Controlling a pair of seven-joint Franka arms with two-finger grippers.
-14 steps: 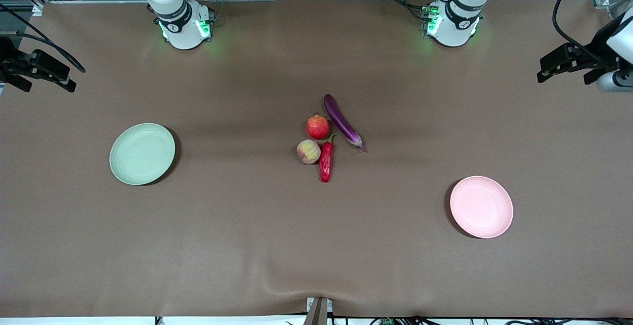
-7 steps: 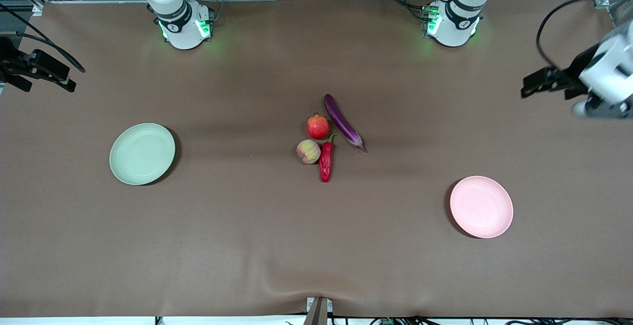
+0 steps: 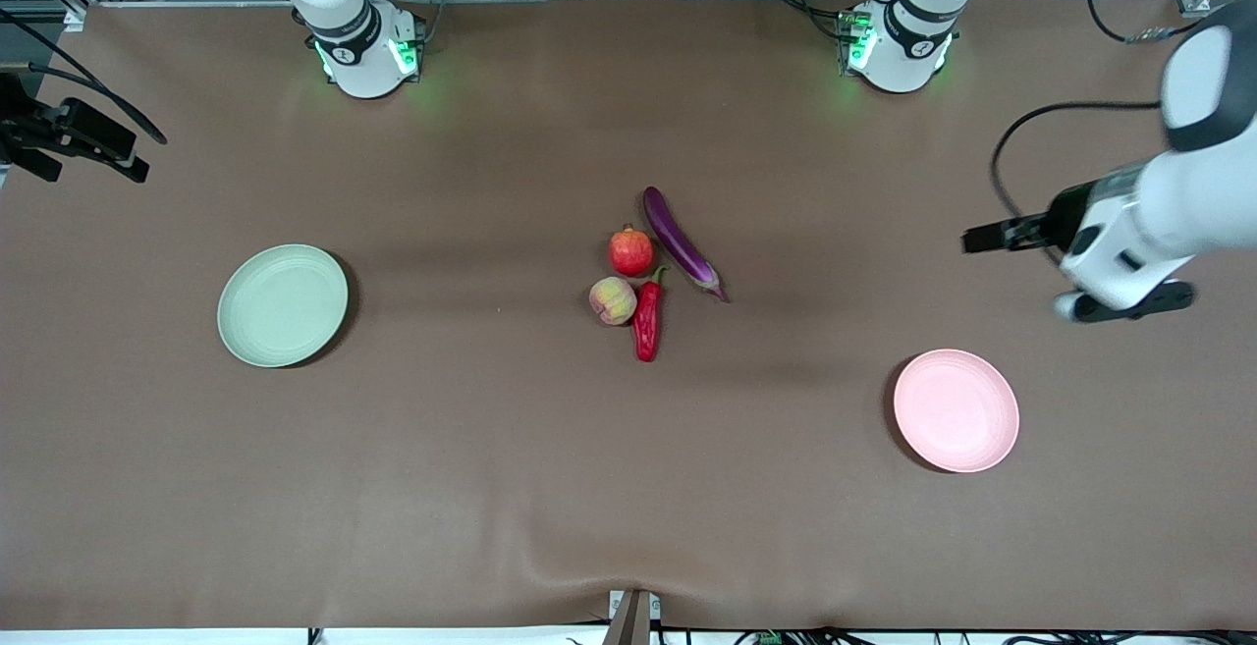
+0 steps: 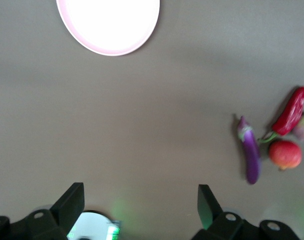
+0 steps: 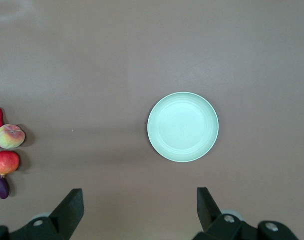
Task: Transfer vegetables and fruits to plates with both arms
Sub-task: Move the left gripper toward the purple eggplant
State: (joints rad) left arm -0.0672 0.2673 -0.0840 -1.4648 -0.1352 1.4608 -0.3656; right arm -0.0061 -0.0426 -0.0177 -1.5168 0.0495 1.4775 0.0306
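Front high overhead; wrists look down; all share eggplant [image 3: 678, 242].

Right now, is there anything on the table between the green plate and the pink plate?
Yes. In the front view, four pieces cluster midway between the green plate and pink plate: pomegranate, peach, chili pepper and eggplant.

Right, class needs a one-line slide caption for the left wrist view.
Left gripper, fingers open, over bare table; pink plate, eggplant, chili pepper and pomegranate in sight.
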